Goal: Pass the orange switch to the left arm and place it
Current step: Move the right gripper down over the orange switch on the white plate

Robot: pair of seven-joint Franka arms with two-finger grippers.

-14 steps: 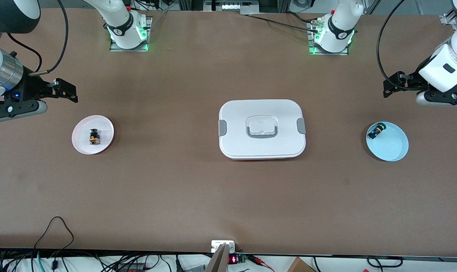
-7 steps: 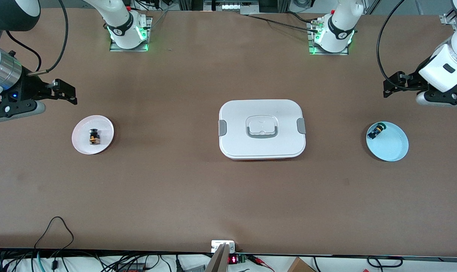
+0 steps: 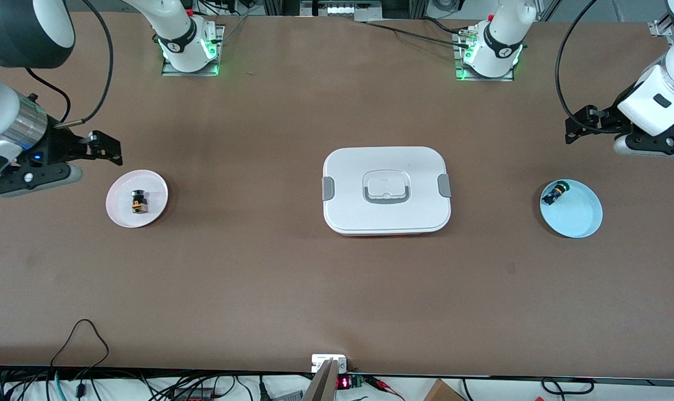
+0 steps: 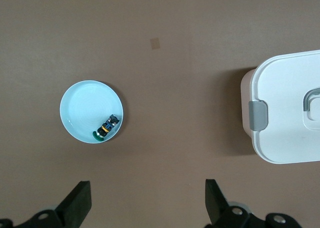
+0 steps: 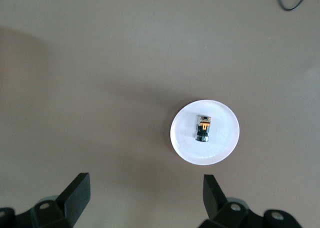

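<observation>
The orange switch [image 3: 138, 201] lies on a small pale pink plate [image 3: 120, 214] toward the right arm's end of the table. It also shows in the right wrist view [image 5: 203, 128] on that plate [image 5: 222, 145]. My right gripper [image 3: 111, 150] is open and empty, up over bare table just beside the plate; its own view shows the jaws wide apart [image 5: 145, 193]. The white box [image 3: 386, 189] sits in the middle of the table, lid on. My left gripper [image 3: 574, 129] is open and empty, waiting over bare table near the blue plate; its jaws are wide apart in the left wrist view [image 4: 148, 200].
A light blue plate [image 3: 579, 217] toward the left arm's end holds a small black piece with blue, yellow and green parts [image 3: 555, 193]. The left wrist view shows this plate [image 4: 82, 107], the piece [image 4: 106, 128] and one end of the box [image 4: 285, 112]. Cables lie along the table's near edge.
My right gripper has moved a little toward the pink plate and the table's middle. The left arm, the switch and the box have not moved.
</observation>
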